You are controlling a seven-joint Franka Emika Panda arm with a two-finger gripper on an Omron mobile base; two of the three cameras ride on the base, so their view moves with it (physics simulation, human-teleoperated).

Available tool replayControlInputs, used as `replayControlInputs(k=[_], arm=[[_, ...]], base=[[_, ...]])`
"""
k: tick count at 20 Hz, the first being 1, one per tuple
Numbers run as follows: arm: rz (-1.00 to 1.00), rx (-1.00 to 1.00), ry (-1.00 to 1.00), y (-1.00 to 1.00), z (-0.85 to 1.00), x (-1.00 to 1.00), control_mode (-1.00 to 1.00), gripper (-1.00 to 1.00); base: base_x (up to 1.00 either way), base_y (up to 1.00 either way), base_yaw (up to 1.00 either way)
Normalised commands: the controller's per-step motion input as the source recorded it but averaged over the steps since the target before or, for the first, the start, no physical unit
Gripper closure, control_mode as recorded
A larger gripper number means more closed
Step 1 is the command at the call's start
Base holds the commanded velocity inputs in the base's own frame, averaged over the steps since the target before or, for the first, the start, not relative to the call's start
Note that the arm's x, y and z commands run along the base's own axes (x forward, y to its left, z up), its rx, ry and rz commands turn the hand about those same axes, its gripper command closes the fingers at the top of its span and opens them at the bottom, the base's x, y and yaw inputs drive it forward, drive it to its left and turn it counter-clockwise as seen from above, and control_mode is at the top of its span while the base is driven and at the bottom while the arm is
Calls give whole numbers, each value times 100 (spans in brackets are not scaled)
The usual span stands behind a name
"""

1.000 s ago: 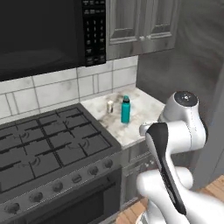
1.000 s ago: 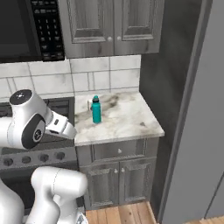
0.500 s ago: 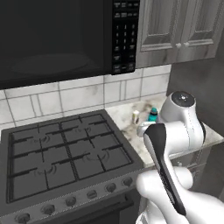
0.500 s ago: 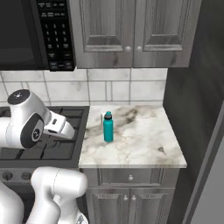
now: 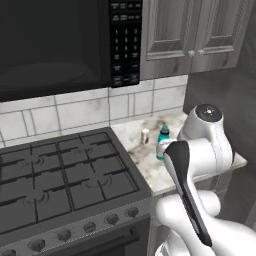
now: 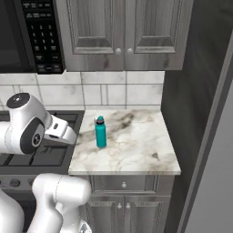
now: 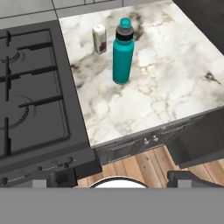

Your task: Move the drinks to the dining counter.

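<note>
Teal water bottle [image 7: 122,51] upright on small marble bench [image 6: 136,150] right of the stove [image 5: 60,175], toward the bench's back-left part. Small pale carton [image 7: 99,39] just beside it, on the stove-and-wall side, apart but near; seen from the left base the carton [image 5: 145,136] sits left of the bottle [image 5: 163,141], which the arm partly covers.

Gripper [image 7: 118,181] released, jaws at full spread, nothing between them; it hangs off the front edge of the bench, above the wood floor [image 7: 144,164], well short of both drinks.

Risks, as judgement:
- Carton and bottle close together: a wide-open gripper coming in for the bottle may clip the carton and tip it, or knock it onto the stove grates
- Bottle tall and narrow: a push high on its cap could topple it; it would roll on smooth marble, toward the open front edge
- Approach from low front: fingers may strike the bench edge or drawer front [image 7: 148,141] before clearing it
- Dark wall panel [image 6: 195,91] on the right limits elbow room

Against the earlier frames: whole picture shifted in both base views, so the base has driven; bench and bottle now sit nearer and lower in the right view. Drinks themselves unmoved on the marble. Gripper spread as wide as before
</note>
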Motion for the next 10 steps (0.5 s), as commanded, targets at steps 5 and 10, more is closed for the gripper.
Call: replayControlInputs(k=[5, 10], arm=[[0, 0, 0, 0, 0, 0, 100, -100], [0, 0, 0, 0, 0, 0, 100, -100]], base=[[0, 0, 0], [0, 0, 0]])
